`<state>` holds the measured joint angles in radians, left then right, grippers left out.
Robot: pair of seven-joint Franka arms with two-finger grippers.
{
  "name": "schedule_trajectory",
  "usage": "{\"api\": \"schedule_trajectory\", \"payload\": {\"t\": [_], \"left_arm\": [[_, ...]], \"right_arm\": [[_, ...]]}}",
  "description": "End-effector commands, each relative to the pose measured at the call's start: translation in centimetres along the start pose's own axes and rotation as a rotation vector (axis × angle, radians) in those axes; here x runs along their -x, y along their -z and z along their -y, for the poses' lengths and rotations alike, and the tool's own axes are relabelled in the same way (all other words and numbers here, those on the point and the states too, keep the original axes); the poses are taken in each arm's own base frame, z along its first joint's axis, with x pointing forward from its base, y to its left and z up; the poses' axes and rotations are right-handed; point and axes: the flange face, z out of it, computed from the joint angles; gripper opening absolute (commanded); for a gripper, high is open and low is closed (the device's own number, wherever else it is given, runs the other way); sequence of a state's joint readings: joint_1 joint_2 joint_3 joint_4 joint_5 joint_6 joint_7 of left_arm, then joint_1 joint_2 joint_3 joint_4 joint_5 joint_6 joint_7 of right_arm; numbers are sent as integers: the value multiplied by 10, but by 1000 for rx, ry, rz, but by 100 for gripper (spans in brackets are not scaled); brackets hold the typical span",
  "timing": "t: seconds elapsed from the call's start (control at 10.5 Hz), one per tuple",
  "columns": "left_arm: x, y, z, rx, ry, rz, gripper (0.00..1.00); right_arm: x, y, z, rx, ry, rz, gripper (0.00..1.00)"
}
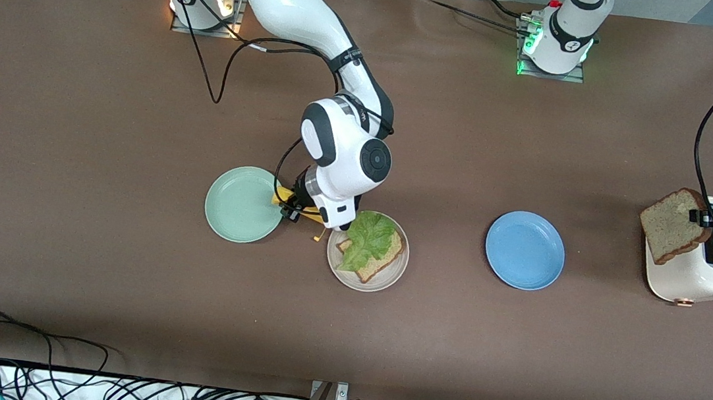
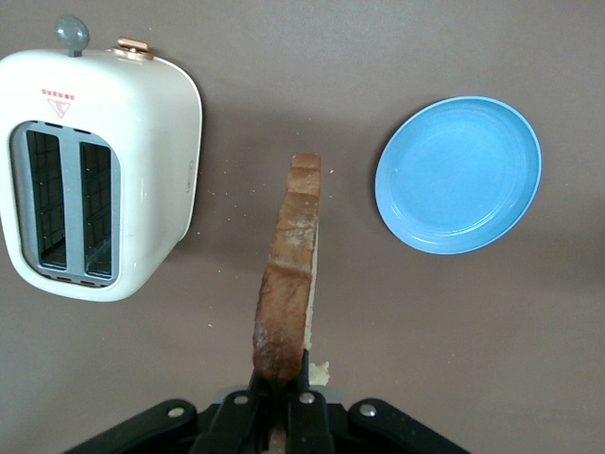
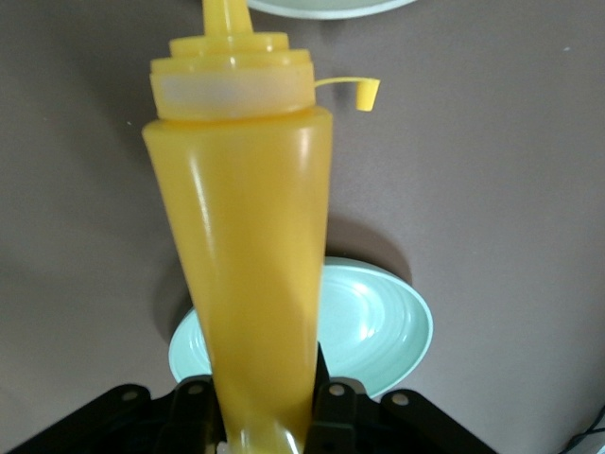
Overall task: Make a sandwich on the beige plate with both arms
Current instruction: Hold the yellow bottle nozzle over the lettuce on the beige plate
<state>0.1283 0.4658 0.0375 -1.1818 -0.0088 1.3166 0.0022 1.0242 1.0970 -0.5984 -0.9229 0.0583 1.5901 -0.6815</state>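
My left gripper (image 2: 280,416) pinches a bread slice (image 1: 675,223) over the toaster (image 1: 696,275). My right gripper (image 3: 269,426) grips the yellow bottle (image 3: 250,265) beside the beige plate (image 1: 388,276), which carries bread (image 1: 383,262) under lettuce (image 1: 367,237).

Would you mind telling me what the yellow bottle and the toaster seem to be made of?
Bottle: looks like soft, translucent glossy plastic; light glows through its wall and streaks shine on it. Toaster: seemingly smooth cream plastic or enamelled metal, hard to tell which; its rounded shell has a soft sheen, with a coppery knob.
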Motion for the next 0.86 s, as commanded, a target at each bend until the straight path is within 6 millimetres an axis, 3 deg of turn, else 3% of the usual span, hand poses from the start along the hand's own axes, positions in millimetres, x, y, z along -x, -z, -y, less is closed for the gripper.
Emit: {"api": "schedule_trajectory", "payload": {"t": [0.0,0.19,0.29,0.38,0.76], "left_arm": [[10,10,1,-19,3,-10,0],[10,9,-1,-20,2,-9,0],[9,9,-1,-20,0,-7,0],[9,7,-1,-20,0,-4,0],[9,7,0,-19,1,-6,0]], "right_arm": [[1,13,-5,48,1,6,0],[15,10,-24,13,-3,-17,0],[24,27,-32,-20,2,-97,0],[35,29,-44,-76,0,-172,0],[137,7,-125,-313,4,-450,0]]}}
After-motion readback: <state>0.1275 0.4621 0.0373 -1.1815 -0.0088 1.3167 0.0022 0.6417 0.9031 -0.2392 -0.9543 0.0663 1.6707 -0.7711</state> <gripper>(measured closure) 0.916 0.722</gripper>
